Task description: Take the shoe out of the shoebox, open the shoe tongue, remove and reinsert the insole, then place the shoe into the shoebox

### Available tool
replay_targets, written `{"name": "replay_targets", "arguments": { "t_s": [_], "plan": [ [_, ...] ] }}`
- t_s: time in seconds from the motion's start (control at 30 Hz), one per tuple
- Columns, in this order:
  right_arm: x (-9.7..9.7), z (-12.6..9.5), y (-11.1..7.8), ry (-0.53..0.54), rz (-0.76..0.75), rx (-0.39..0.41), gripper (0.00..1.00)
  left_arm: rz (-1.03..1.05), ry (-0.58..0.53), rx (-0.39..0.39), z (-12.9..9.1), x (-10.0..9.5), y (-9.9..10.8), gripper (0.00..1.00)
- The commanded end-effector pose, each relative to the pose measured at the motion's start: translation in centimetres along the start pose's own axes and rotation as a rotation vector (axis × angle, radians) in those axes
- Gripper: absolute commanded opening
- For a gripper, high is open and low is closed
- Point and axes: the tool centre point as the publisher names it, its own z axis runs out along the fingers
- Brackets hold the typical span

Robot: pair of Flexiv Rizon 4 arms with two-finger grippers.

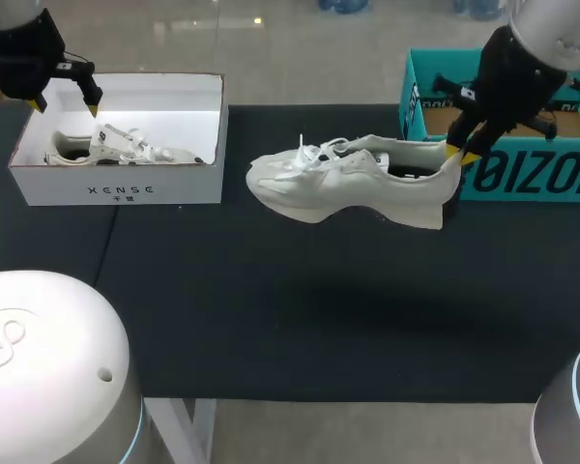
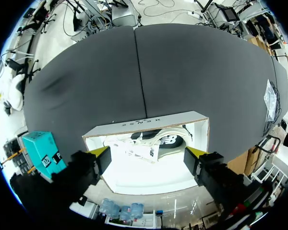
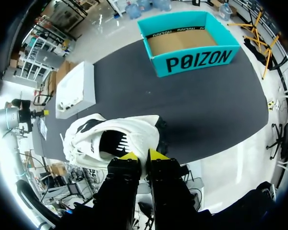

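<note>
Above the table (image 1: 271, 329), my right gripper (image 3: 142, 156) is clamped on the shoe (image 1: 348, 184) heel; left gripper (image 1: 68, 104) wide open, holding nothing.

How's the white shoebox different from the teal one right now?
The white shoebox holds a shoe; the teal shoebox is empty, brown floor bare. The white shoebox sits below the open left gripper; the teal shoebox stands behind the right gripper, which grips a second shoe by its heel. Both are open-topped.

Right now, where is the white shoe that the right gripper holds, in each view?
Head view: white shoe over the table's middle, heel in the right gripper.
Left wrist view: not in it.
Right wrist view: white shoe pinched in that gripper.
Shared landmark: teal shoebox.
</note>
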Motion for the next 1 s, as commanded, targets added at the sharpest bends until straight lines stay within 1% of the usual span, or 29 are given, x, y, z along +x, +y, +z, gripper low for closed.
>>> {"name": "replay_targets", "arguments": {
  "t_s": [0.03,0.27,0.33,0.5,0.67,0.83,1.0],
  "plan": [
    [-0.8,1.5,0.0,0.018,0.007,0.012,0.0,0.001,0.002,0.0,0.0,0.0,0.0,1.0],
    [-2.1,4.8,-0.4,0.007,0.02,0.061,0.0,0.001,0.002,0.0,0.0,0.0,0.0,1.0],
    [-2.4,5.7,-0.5,0.021,-0.001,0.067,0.0,0.001,0.002,0.0,0.0,0.0,0.0,1.0],
    [-3.6,8.6,-1.0,0.053,0.005,0.107,0.0,0.001,0.002,0.0,0.0,0.0,0.0,1.0],
    [-4.5,11.2,-1.8,0.084,-0.005,0.133,0.0,0.001,0.002,0.0,0.0,0.0,0.0,1.0],
    [-4.8,13.2,-2.7,0.11,-0.021,0.157,0.0,0.001,0.002,0.0,0.0,0.0,0.0,1.0],
    [-5.0,14.8,-3.2,0.124,-0.034,0.181,0.0,0.001,0.002,0.0,0.0,0.0,0.0,1.0]
  ]
}}
